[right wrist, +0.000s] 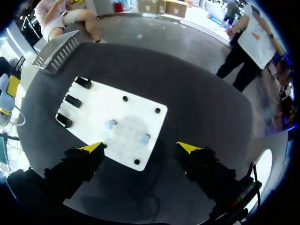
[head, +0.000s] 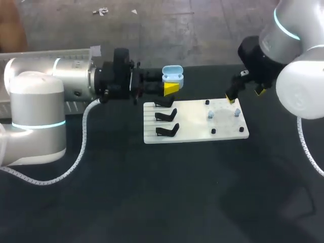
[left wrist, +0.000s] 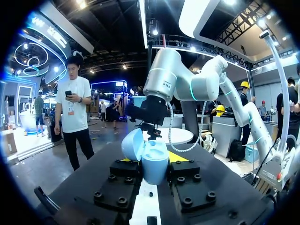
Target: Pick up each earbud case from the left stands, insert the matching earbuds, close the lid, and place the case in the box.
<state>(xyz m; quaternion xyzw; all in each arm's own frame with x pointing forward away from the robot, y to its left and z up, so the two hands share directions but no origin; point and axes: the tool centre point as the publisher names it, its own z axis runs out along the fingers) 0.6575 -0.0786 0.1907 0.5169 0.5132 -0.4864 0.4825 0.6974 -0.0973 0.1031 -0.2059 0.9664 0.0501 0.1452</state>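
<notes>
A light-blue earbud case [head: 172, 75] with its lid up is held above the table, just beyond the white board's [head: 192, 121] far left corner. My left gripper [head: 169, 87] is shut on it. In the left wrist view the case [left wrist: 155, 161] sits between the fingers, its lid [left wrist: 132, 143] tipped back. Two pale blue earbuds [head: 210, 116] [head: 237, 112] stand on the board's right half. Three black stands [head: 165, 116] line its left edge, all empty. My right gripper [head: 245, 92] hangs open over the board's far right corner, and its wrist view [right wrist: 140, 147] looks down on the earbuds [right wrist: 110, 123] [right wrist: 144, 139].
Small black pegs [head: 213, 131] dot the board's right half. A pale mesh box [right wrist: 58, 50] lies on the table beyond the board's stand side, and in the head view the box [head: 48, 53] shows behind my left arm. The table [head: 177, 192] is dark.
</notes>
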